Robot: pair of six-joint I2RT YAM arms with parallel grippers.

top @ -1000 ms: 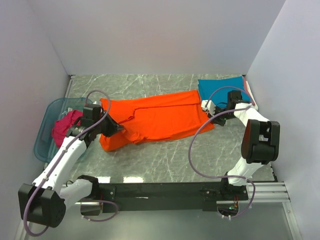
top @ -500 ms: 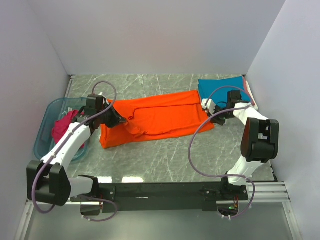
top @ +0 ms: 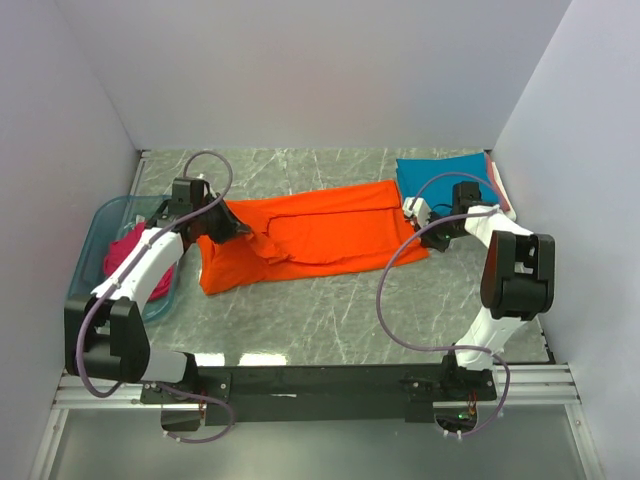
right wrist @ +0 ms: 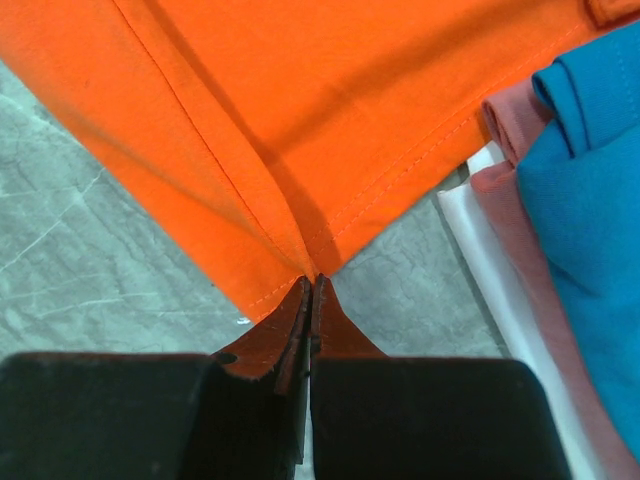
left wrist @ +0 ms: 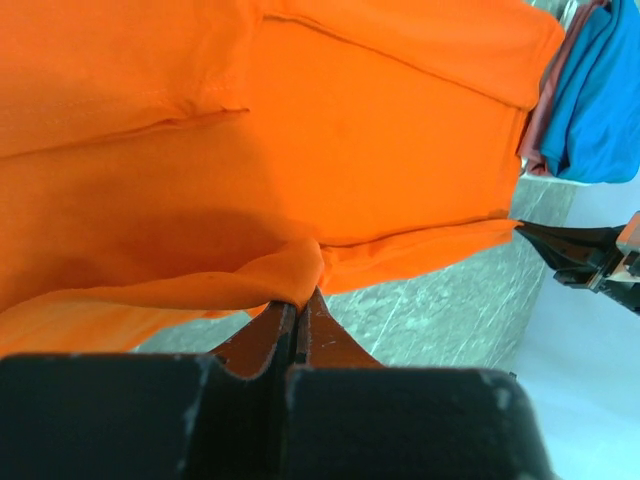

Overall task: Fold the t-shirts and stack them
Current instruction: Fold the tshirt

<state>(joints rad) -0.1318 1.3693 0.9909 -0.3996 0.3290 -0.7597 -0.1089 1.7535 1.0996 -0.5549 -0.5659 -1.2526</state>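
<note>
Orange t-shirt [top: 320, 232]: spread lengthwise across the middle of the marble-patterned bench [top: 330, 310]. Its left end is rumpled, with a flap doubled over toward the centre.

Top view: magenta t-shirt [top: 125, 252] bunched in a translucent blue tub [top: 92, 250] at the bench's left edge; teal t-shirt [top: 440, 175] folded at the far right corner.

Left wrist view: left claw [left wrist: 297, 312], jaws together, clamped on a raised fold of orange cloth lifted off the marble.

Right wrist view: right claw [right wrist: 312, 288], jaws together, pinching the orange shirt's stitched corner. The stack's layers show just beside it: teal on top, dusty pink t-shirt [right wrist: 505, 130] beneath, white t-shirt [right wrist: 485, 255] lowest.
</note>
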